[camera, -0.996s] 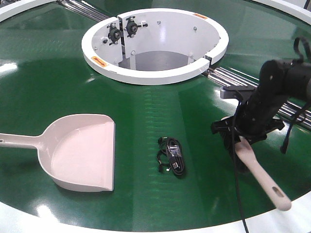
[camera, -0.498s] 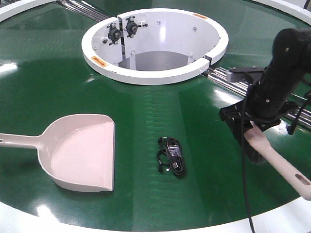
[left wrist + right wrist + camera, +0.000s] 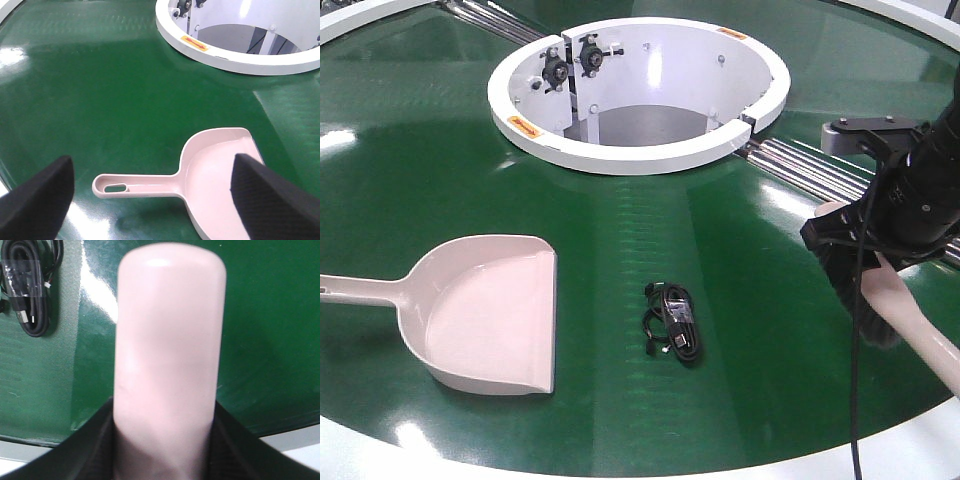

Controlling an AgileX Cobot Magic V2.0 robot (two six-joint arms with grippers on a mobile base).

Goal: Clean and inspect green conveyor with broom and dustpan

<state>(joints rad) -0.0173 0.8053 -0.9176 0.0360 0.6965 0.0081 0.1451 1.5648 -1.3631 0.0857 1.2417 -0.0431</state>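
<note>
Pale broom [image 3: 910, 325] clamped in right gripper [image 3: 865, 252], at right edge of green conveyor [image 3: 420, 180]. Probably light, stiff, smooth plastic; best gripped mid-handle. Left gripper [image 3: 152, 197], jaws apart, over dustpan [image 3: 220, 175] handle. Black cable bundle [image 3: 672, 320] lying between.

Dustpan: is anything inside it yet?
The dustpan looks bare inside; the cable bundle lies on the conveyor beside it. What is under the pan is hidden.

The hand [image 3: 167, 455] clamps the broom [image 3: 170, 340] above the green conveyor [image 3: 270, 340], a coiled black cable [image 3: 30, 295] lying upper left.
</note>
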